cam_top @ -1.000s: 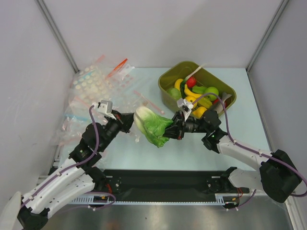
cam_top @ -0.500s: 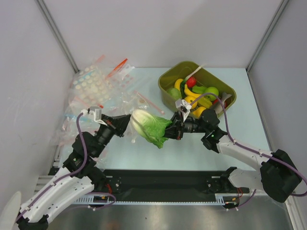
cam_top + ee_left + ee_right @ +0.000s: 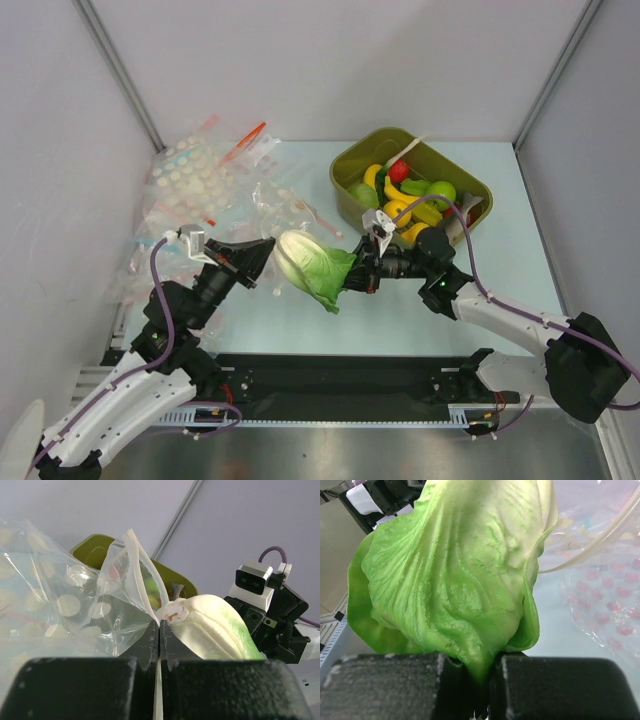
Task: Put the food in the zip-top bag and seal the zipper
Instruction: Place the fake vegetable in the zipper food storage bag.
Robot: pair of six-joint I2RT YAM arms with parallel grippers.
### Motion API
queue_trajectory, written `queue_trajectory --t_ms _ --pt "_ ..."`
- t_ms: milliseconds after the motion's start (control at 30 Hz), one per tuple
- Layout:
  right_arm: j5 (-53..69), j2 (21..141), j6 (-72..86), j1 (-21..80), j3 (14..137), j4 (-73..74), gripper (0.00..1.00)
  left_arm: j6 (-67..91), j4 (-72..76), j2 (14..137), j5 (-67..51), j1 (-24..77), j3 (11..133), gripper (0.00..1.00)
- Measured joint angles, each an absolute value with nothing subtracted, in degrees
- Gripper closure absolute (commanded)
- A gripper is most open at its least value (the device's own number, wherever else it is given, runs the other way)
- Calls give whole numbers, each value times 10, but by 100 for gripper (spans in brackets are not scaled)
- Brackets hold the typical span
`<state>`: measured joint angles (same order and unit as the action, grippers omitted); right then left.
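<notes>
Left gripper (image 3: 262, 262): jaws pressed together, with the zipper (image 3: 141, 572) edge of the white-dotted zip-top bag (image 3: 282, 203) pinched between them at centre-left. Lettuce piece (image 3: 308, 264): held above the table just right of that gripper, its long axis laid left to right and its pale stem end pointed left at the pinched bag edge. Right gripper (image 3: 350, 274): clamped on the ruffled green end.
</notes>
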<state>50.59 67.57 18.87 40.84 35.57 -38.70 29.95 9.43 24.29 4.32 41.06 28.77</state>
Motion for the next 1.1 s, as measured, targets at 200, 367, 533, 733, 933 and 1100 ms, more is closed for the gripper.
queue_trajectory --t_ms 200,367,533,733,933,1100 --pt "500 676 171 415 361 -367 100 300 97 242 41 411 288 100" --pt "495 676 164 419 363 -360 100 300 86 238 55 411 288 100" --pt "488 676 157 422 367 -353 100 300 44 248 84 411 303 100" --pt "464 669 147 423 368 -330 100 290 -24 356 105 411 385 100" --pt "449 663 147 423 368 -301 100 284 -71 405 134 408 404 100" --pt "441 663 150 422 368 -298 100 285 -87 392 156 410 405 100"
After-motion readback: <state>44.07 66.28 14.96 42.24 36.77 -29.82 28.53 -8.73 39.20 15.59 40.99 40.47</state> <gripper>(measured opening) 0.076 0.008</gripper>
